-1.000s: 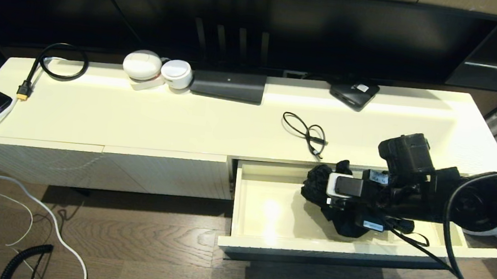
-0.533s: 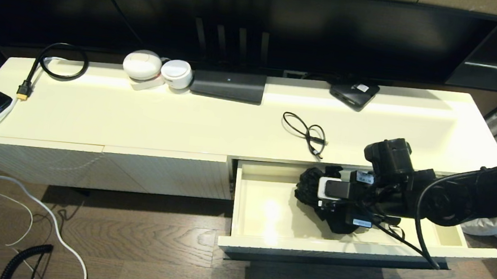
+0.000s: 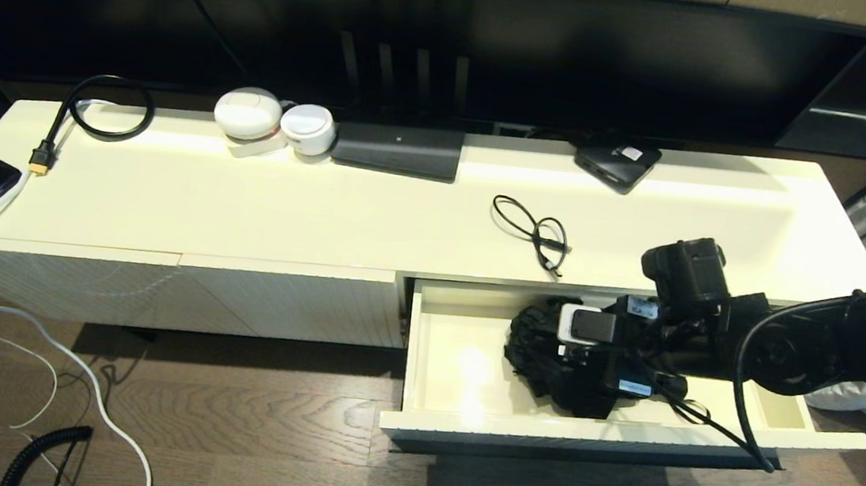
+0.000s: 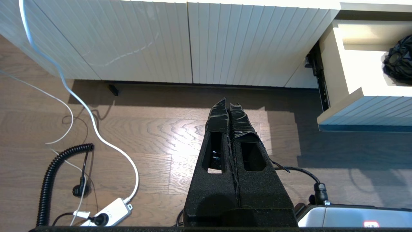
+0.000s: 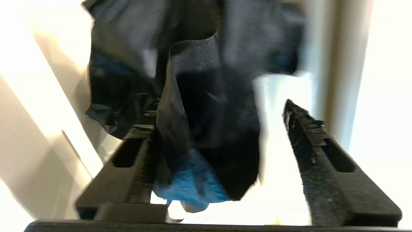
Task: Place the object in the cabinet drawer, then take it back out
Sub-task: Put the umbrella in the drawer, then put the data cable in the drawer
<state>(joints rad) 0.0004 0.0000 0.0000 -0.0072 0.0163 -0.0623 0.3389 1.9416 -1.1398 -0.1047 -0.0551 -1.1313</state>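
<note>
Jaws, right: the right gripper (image 5: pixel 222 129) reaches down into the drawer with its jaws spread apart, released, so the load can settle on the drawer floor.
Jaws, left: the left gripper (image 4: pixel 229 111) is parked over the wooden floor, jaws pressed together on nothing.
Object: a crumpled black fabric bundle with a blue patch (image 5: pixel 196 96) lies between the right jaws, draped against one finger (image 5: pixel 135 151) and clear of the other.
Drawer: the wide, shallow cream-white cabinet drawer (image 3: pixel 454 426) stands pulled out; the bundle (image 3: pixel 538 351) rests inside, ahead of the fingertips.
Stage: judged as the put-in step just completing.
</note>
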